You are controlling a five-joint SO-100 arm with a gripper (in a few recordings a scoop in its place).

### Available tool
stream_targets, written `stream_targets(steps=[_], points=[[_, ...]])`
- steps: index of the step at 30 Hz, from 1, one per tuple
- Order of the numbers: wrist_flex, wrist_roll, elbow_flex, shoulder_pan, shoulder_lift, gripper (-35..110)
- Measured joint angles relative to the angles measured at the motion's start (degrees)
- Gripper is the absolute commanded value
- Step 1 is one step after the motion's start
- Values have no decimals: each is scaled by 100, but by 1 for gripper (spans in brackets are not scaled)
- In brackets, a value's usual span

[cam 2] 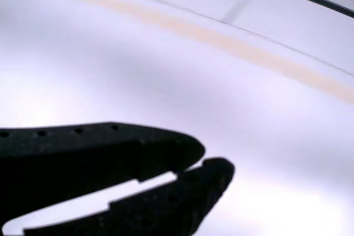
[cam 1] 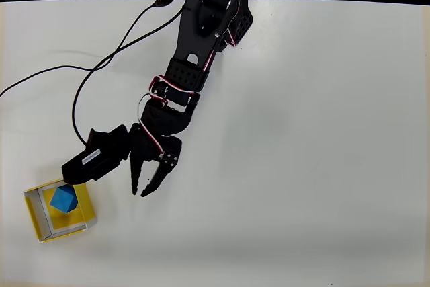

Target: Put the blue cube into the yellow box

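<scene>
White table (cam 1: 322, 132) bears blue cube (cam 1: 63, 199) inside yellow box (cam 1: 82, 213).

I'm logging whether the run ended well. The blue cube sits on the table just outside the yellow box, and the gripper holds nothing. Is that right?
Not quite. The overhead view shows the blue cube lying inside the yellow box, tilted, not on the table beside it. The rest stands: the gripper holds nothing, its fingers nearly together off to the right of the box.
</scene>
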Motion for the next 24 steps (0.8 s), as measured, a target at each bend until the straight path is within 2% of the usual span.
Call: stream_targets(steps=[4, 14, 19, 24], points=[[264, 35, 1099, -527, 1389, 0], [1784, 70, 4236, -1125, 4702, 0], [3146, 158, 4772, -1204, 6021, 0], [5203, 343, 4772, -1160, 7189, 0]])
